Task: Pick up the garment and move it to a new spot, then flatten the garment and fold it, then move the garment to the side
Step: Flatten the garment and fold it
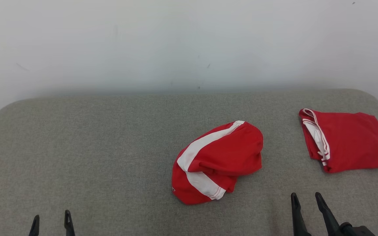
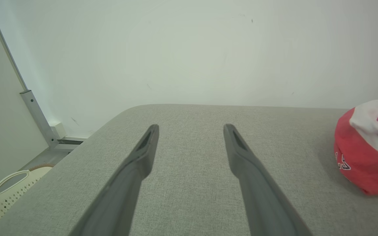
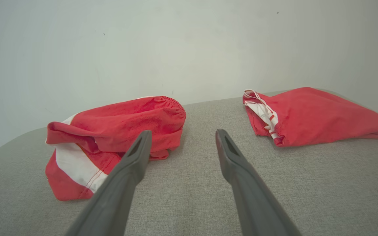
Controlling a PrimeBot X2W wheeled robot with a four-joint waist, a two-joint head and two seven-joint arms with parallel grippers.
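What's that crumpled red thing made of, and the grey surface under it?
Crumpled red garment: soft matte cloth, perhaps cotton or polyester; it creases and shows stitched seams. Grey surface: matte woven upholstery fabric, judging by its flecked, coarse weave.

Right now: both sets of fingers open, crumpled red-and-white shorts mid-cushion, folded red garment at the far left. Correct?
Not quite: the folded red garment lies at the far right, not left; the head view shows it. Rest stands: left fingers and right fingers open, crumpled red-and-white shorts in the middle of the grey cushion.
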